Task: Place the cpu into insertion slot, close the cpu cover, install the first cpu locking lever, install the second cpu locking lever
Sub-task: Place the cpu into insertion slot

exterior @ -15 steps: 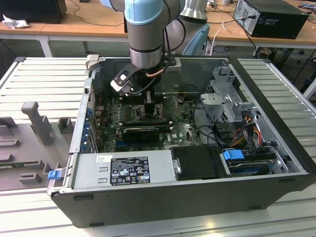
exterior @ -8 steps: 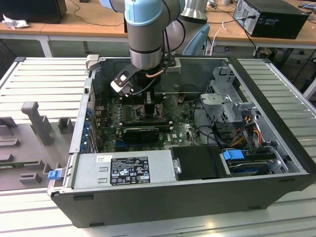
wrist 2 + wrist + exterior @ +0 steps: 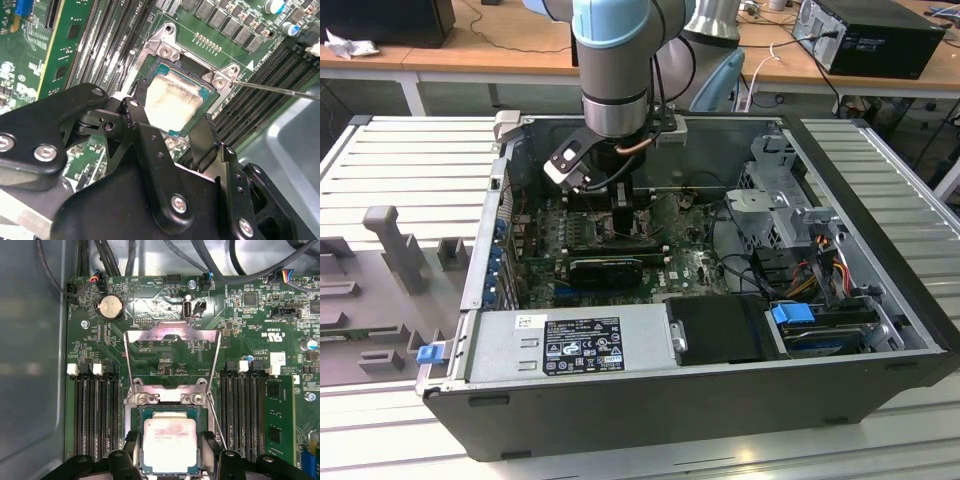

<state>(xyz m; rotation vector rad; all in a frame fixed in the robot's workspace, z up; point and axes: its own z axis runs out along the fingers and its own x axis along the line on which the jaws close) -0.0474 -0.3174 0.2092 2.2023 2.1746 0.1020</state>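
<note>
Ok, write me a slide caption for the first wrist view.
The cpu lies in the insertion slot, cpu cover open, end effector close over it.

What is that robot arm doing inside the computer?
The robot arm is reaching down into an open computer case. Its gripper hangs right over the cpu, the little silvery square chip. The chip sits in the insertion slot on the green board. The cpu cover, a thin metal frame, is swung open, away from the chip, so the slot is not closed yet.
</note>
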